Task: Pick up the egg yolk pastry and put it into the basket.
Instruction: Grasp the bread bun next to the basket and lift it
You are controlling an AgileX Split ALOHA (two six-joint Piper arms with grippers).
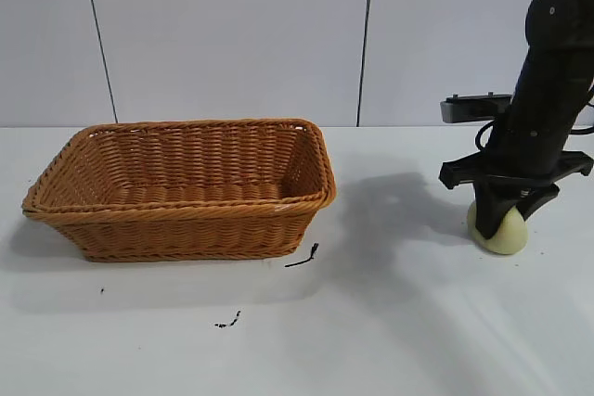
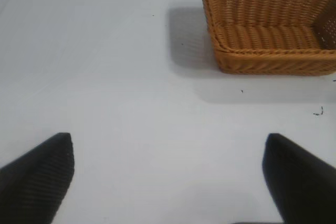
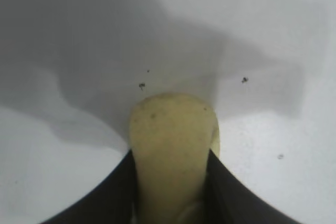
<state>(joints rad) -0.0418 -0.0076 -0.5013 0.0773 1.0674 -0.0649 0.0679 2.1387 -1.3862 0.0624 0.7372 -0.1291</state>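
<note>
The egg yolk pastry [image 1: 502,232], a small pale yellow-green lump, sits at the right of the white table. My right gripper [image 1: 499,220] stands straight over it and is shut on it. In the right wrist view the pastry [image 3: 170,145] is squeezed between the two black fingers [image 3: 113,192]. The orange-brown wicker basket [image 1: 181,215] stands at the left and is empty. It also shows in the left wrist view [image 2: 273,61]. My left gripper [image 2: 168,182] is open and empty over bare table, away from the basket.
Small black scraps [image 1: 303,257] lie on the table just in front of the basket's right corner, with another scrap [image 1: 228,322] nearer the front. A white panelled wall stands behind the table.
</note>
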